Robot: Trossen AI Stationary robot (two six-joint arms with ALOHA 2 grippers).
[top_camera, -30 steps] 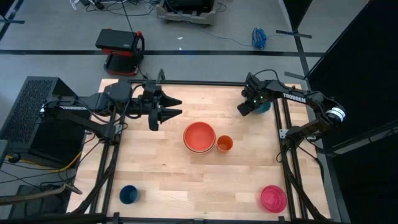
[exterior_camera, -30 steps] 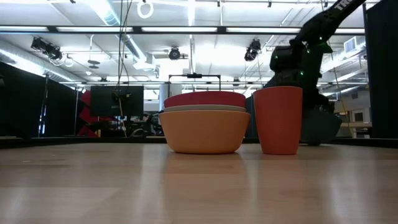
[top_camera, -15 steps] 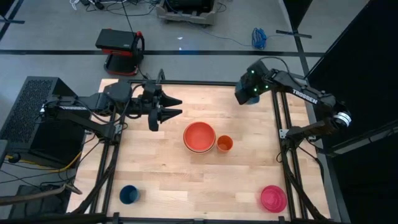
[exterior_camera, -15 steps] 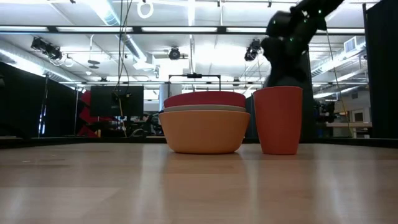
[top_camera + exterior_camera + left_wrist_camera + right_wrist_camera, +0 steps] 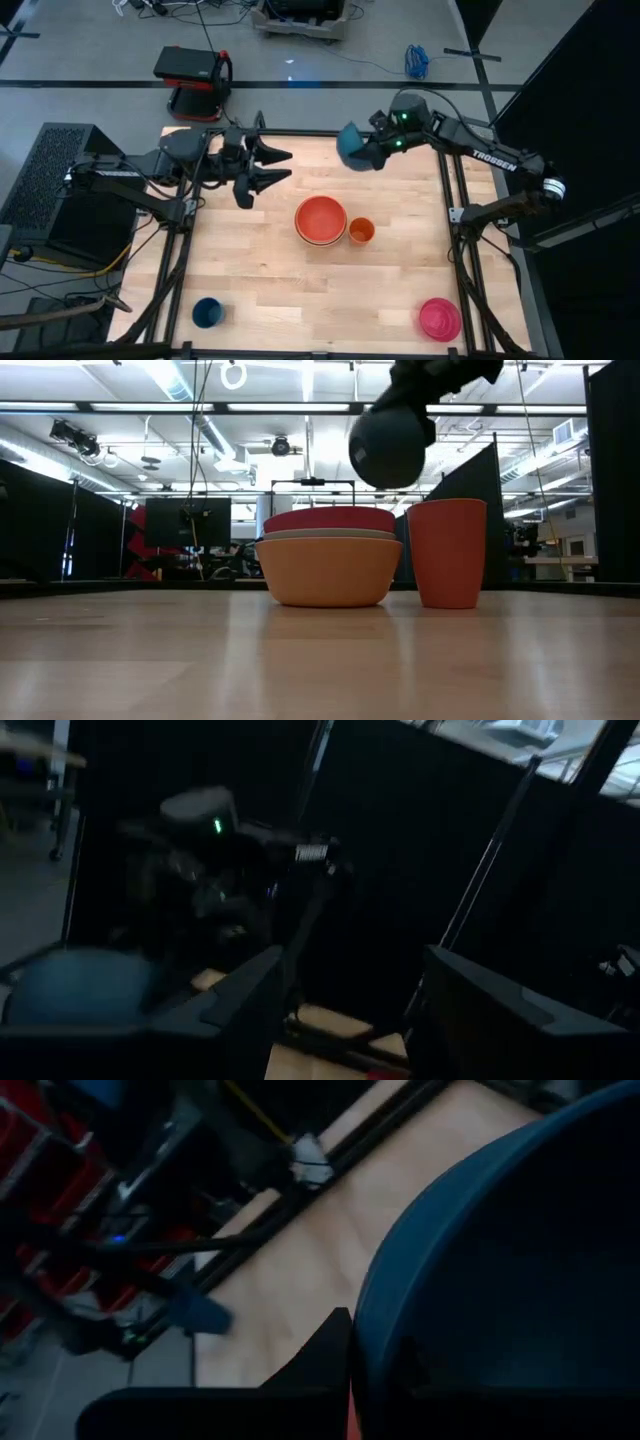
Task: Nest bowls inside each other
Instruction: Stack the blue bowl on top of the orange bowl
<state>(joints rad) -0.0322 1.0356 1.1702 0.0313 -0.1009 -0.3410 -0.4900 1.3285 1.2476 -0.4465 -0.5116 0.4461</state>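
Right hand [image 5: 372, 150] pinches teal-blue bowl [image 5: 351, 145] by its rim, carried high over the tabletop [image 5: 250, 270] toward the red-orange stack [image 5: 320, 219] (clearing rims). Left hand [image 5: 272, 167] waits, spread.

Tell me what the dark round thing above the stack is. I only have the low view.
Observer: It's the teal bowl, held in the air by the right gripper over the table's far side, not yet above the stack.
Operator: Left arm?
Observer: The left gripper hangs over the far-left part of the table, fingers open, holding nothing.
Operator: Any other bowl outside the stack?
Observer: One, the magenta bowl. It sits on the table's right side, by the edge nearest your camera.
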